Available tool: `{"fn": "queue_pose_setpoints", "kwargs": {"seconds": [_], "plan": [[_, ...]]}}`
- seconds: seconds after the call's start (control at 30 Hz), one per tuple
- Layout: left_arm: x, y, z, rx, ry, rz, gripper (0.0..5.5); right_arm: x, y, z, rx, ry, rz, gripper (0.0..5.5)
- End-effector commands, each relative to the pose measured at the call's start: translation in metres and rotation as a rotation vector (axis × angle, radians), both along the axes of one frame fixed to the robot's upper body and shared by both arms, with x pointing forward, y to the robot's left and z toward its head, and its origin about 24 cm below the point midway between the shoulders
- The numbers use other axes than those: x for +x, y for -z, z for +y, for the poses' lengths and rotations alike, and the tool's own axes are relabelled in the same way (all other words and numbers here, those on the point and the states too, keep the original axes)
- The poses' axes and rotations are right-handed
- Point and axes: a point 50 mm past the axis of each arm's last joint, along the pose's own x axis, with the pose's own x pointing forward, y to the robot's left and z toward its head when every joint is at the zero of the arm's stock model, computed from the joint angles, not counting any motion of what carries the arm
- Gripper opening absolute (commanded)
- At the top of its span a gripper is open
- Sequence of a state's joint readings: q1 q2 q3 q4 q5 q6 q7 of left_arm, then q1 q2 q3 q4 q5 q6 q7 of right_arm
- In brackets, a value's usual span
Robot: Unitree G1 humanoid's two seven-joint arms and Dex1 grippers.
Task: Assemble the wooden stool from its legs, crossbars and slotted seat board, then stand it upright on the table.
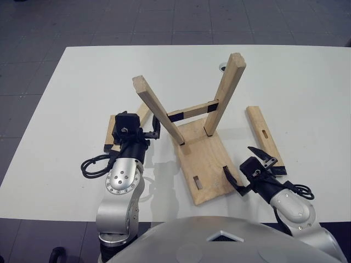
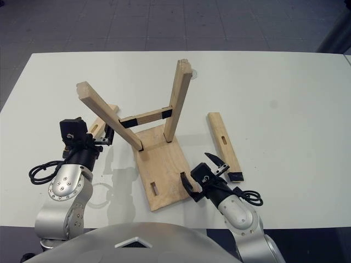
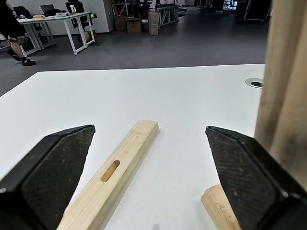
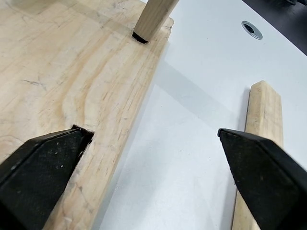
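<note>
1. The slotted seat board (image 1: 205, 159) lay flat on the white counter (image 1: 307, 98), near the front edge.
2. Two legs stood in its far slots: the left leg (image 1: 159, 109) leaned hard to the left, while the right leg (image 1: 226, 93) stood steeper, tipped slightly to the right.
3. A crossbar (image 1: 192, 112) with black ends bridged the two legs, roughly midway up.
4. At the board's near end, an empty slot (image 1: 197, 182) was open.
5. One loose leg (image 1: 264, 137) lay flat just right of the board, slotted and black-tipped at its near end.
6. Another loose leg (image 3: 112, 177) lay flat to the board's left, beside the leaning leg.
7. The right pincer (image 4: 153, 158) was spread wide and low over the board's right edge, one finger above the board and the other above the loose leg, gripping nothing.
8. The left pincer (image 3: 149, 143) was wide open too, empty, straddling the left loose leg well above the counter.
9. A round grommet (image 1: 222, 67) sat in the counter behind the upright legs.
</note>
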State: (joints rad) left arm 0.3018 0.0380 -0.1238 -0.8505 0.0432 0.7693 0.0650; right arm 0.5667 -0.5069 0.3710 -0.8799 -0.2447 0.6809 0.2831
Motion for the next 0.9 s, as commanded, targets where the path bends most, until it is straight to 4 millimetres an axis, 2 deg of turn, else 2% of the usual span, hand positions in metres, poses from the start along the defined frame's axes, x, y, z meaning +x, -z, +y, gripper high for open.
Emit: {"fn": "queue_pose_setpoints", "kwargs": {"seconds": [0.03, 0.37, 0.63, 0.77, 0.9], "plan": [[-0.001, -0.001, -0.001, -0.005, 0.008, 0.000, 4.31, -0.014, 0.023, -0.006, -0.086, 0.068, 0.135, 5.20], [-0.002, -0.002, 0.001, -0.001, 0.002, 0.000, 4.31, -0.019, 0.029, -0.014, -0.211, 0.353, 0.116, 5.20], [-0.002, -0.002, 0.001, -0.001, 0.009, 0.003, 4.31, -0.015, 0.029, -0.006, -0.143, 0.478, 0.123, 5.20], [-0.002, -0.001, 0.000, -0.001, 0.011, 0.005, 4.31, -0.008, 0.021, -0.003, -0.114, 0.466, 0.078, 5.20], [-0.002, 0.000, -0.001, -0.002, 0.012, 0.008, 4.31, 0.002, -0.001, -0.002, -0.096, 0.438, -0.025, 5.20]]}}
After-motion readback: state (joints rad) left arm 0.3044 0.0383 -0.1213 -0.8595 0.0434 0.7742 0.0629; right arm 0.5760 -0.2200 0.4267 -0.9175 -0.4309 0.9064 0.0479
